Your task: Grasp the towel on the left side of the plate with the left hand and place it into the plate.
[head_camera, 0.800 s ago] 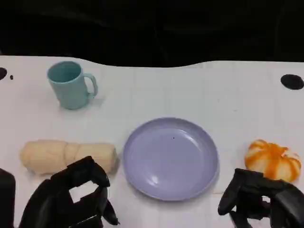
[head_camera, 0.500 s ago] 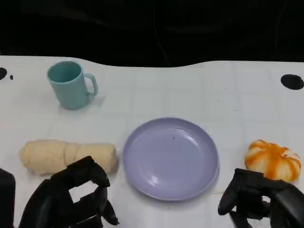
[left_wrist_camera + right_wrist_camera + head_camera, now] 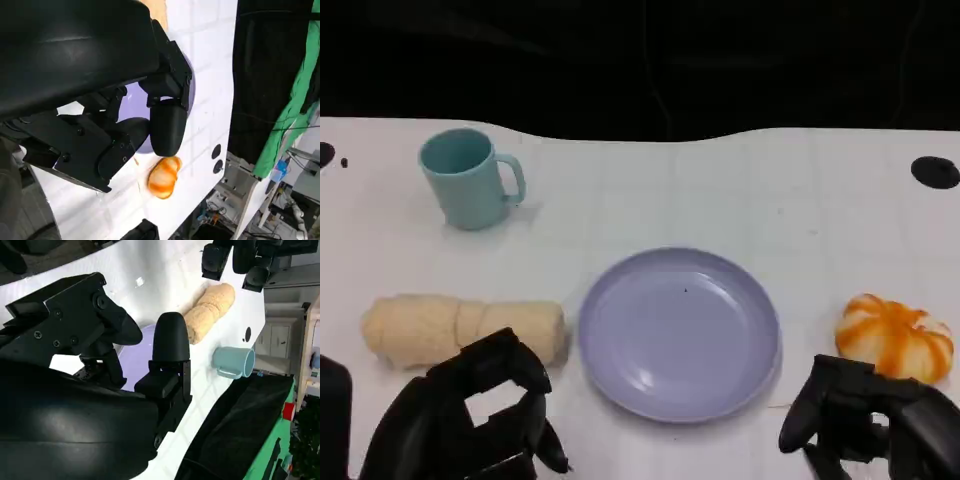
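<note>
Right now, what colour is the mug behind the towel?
The mug is light teal, clearest in the head view.

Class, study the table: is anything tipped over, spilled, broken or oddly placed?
Nothing stands out. The cup stands upright, the plate lies flat and bare, the rolled towel lies left of the plate, and the small pumpkin sits to its right.

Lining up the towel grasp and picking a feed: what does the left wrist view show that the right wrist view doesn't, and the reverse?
Left wrist view alone: the orange pumpkin, lying on the white table. Right wrist view alone: the teal mug, and the rolled beige towel along most of its length. Both: the purple plate, partly hidden in each. A tan sliver at the edge of the left wrist picture may also be the towel.
</note>
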You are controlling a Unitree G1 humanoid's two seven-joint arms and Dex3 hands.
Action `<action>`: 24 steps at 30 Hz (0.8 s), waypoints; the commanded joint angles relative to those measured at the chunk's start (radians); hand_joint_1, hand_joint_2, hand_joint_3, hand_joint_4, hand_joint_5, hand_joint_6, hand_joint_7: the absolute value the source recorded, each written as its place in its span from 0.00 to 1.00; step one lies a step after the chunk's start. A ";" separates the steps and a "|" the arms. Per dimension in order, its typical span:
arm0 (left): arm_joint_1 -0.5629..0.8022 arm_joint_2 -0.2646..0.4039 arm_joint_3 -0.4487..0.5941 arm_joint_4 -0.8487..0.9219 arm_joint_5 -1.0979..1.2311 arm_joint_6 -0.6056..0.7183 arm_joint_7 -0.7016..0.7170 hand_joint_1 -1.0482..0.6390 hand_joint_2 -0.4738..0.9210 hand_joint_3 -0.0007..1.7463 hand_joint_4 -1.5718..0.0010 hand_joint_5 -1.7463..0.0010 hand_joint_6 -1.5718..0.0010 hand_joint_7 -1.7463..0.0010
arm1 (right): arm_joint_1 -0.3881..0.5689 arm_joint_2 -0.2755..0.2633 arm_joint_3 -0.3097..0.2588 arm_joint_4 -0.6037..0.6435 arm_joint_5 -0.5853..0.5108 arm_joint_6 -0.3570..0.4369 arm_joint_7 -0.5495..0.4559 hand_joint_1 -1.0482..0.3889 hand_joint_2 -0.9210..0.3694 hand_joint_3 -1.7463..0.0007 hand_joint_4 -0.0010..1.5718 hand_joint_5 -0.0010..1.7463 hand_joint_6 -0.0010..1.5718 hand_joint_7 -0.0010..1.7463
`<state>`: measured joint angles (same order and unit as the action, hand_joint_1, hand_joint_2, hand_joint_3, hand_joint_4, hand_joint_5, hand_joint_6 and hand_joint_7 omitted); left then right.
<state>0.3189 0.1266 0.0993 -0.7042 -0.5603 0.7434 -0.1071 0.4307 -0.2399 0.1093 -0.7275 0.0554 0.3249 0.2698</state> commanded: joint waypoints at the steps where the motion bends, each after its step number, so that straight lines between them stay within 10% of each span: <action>1: -0.004 0.013 0.011 0.001 0.001 -0.009 0.000 0.56 0.80 0.67 0.52 0.00 0.58 0.09 | 0.003 -0.005 -0.005 -0.004 0.003 -0.008 -0.003 0.71 0.26 0.36 0.46 1.00 0.39 0.85; 12: 0.003 0.041 -0.014 0.009 0.153 -0.157 -0.001 0.54 0.74 0.65 0.64 0.07 0.65 0.32 | 0.008 -0.002 0.005 -0.007 -0.004 -0.016 -0.007 0.71 0.26 0.36 0.46 1.00 0.39 0.85; 18: 0.003 0.130 -0.046 0.074 0.370 -0.390 -0.048 0.49 0.92 0.29 0.71 0.38 0.72 0.71 | 0.011 0.004 0.016 -0.013 -0.003 -0.009 -0.011 0.71 0.26 0.36 0.46 1.00 0.39 0.85; 24: -0.020 0.230 -0.038 0.113 0.543 -0.511 -0.078 0.34 1.00 0.08 0.82 0.57 0.78 0.88 | 0.012 0.009 0.026 -0.024 0.001 0.010 -0.018 0.72 0.26 0.35 0.46 1.00 0.39 0.85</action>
<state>0.3167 0.3052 0.0532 -0.6011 -0.0885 0.2713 -0.1737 0.4373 -0.2299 0.1368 -0.7355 0.0510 0.3220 0.2589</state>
